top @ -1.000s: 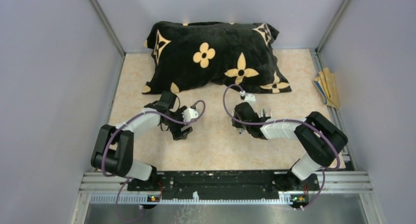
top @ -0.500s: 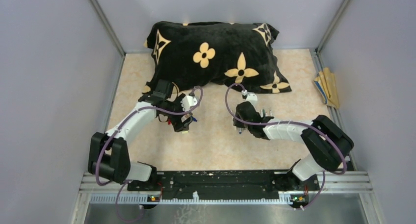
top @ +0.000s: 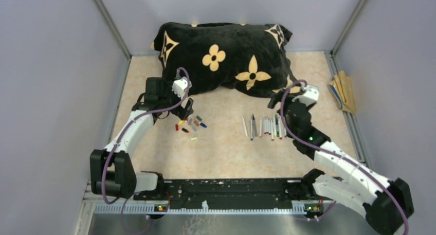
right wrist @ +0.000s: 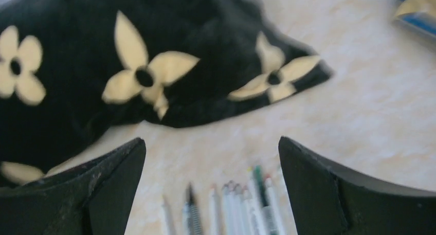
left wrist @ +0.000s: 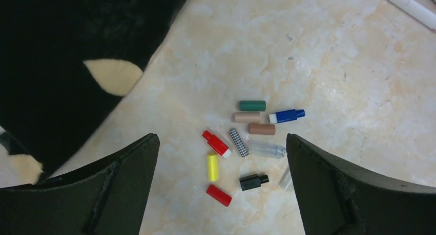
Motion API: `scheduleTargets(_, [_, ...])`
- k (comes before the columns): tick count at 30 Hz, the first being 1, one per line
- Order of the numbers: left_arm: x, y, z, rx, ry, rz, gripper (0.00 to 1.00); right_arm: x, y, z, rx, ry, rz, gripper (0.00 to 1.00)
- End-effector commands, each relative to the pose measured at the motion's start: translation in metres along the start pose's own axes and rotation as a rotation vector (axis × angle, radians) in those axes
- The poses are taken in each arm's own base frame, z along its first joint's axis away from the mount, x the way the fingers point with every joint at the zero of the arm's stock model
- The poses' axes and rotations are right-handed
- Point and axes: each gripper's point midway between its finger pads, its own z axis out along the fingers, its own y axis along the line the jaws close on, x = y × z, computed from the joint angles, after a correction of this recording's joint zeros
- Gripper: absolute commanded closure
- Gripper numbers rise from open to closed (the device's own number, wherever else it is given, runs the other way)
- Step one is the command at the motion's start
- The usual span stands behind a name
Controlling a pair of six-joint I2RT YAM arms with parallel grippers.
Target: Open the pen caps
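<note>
Several loose pen caps [top: 190,124] lie in a cluster left of centre: green [left wrist: 252,105], blue [left wrist: 286,115], yellow [left wrist: 212,166], black [left wrist: 253,181], two red ones [left wrist: 216,143] and others. My left gripper [top: 184,107] [left wrist: 221,158] hovers above them, open and empty, close to the pillow's edge. The pens [top: 262,126] [right wrist: 234,204] lie side by side in a row right of centre, tips uncovered. My right gripper [top: 277,99] [right wrist: 212,142] hangs above the row's far right end, open with nothing between its fingers, facing the pillow.
A big black pillow [top: 221,55] with cream flowers fills the back of the table, its front edge close to both grippers. A folded tan cloth lies against the right wall. Grey walls close in left, right and back.
Both arms have drawn away from the table top, the left toward the back, the right up and to the right. The right gripper has opened. Caps and pens now show uncovered.
</note>
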Motion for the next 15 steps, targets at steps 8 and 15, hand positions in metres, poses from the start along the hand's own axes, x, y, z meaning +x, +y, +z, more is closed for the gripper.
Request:
scheduleTargets(8, [0.039, 0.029, 0.05, -0.138, -0.147, -0.196, 0.01, -0.041, -0.178, -0.034, 0.524, -0.461, -0.157, 0.01])
scheduleTargets(15, [0.046, 0.043, 0.052, -0.223, -0.264, -0.2, 0.01, -0.019, -0.205, 0.002, 0.577, -0.411, -0.138, 0.01])
